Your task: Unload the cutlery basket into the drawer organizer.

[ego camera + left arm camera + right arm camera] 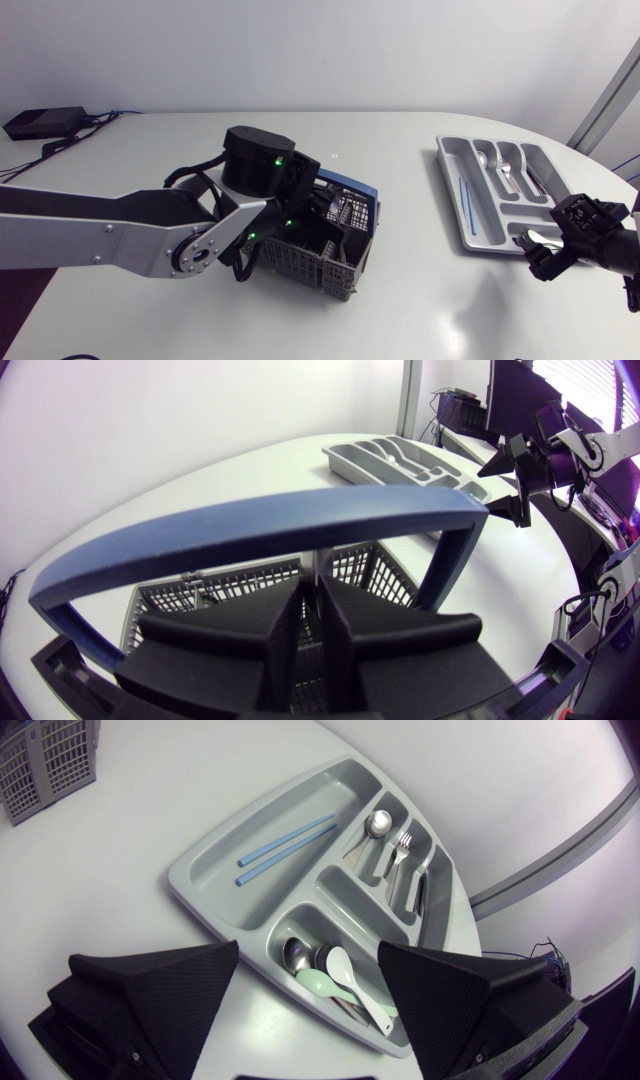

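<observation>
Status from head cam first. Found cutlery basket (310, 262) just below frame centre, grey mesh with a blue handle (350, 187), on the white table (420, 310). Left arm (90, 235) in from the left edge, left gripper (317, 605) down inside the basket under the handle arch. Read it as narrow, pinched from both sides on the basket's thin centre wall (322, 565); contact probably real, but hard to confirm from so close.

Spotted drawer organizer (482, 212) at right of frame, well apart from the basket. Right arm (615, 250) in from the lower right corner, right gripper (308, 948) hovering over the organizer's near end. Read that one as spread wide, nothing held.

Counted four in the end compartment under it: two metal spoons (298, 955), pale green spoon (318, 983), white spoon (352, 982), overlapping. Noted two blue chopsticks (285, 850) side by side in the long compartment. Noted another metal spoon (378, 822) and fork (403, 845) in the narrow slots ahead of the gripper. Saw dark piece (420, 892) in the neighbouring slot, too small to name.
</observation>
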Robot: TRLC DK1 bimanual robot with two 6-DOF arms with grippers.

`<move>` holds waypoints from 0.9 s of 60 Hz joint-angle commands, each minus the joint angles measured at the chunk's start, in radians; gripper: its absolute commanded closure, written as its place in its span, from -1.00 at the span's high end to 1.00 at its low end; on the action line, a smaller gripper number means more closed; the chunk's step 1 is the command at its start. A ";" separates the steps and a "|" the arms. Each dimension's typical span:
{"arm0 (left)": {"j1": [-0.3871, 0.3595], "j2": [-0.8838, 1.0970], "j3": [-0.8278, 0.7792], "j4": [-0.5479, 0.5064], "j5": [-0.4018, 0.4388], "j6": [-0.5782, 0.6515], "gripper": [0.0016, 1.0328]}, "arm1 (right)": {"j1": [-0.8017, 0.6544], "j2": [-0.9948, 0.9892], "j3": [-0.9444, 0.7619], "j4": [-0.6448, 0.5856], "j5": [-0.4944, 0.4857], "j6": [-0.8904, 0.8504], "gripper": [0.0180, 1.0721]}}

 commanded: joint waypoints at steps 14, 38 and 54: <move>0.010 0.022 -0.036 0.020 -0.009 0.010 -0.93 | 0.016 -0.023 -0.033 -0.012 0.007 0.004 0.90; 0.004 -0.105 -0.238 0.153 0.012 0.102 -0.93 | 0.041 -0.032 -0.036 -0.026 0.017 0.007 0.90; 0.018 -0.071 -0.289 0.250 0.012 0.108 -0.92 | 0.107 -0.063 -0.053 -0.030 0.076 0.033 0.90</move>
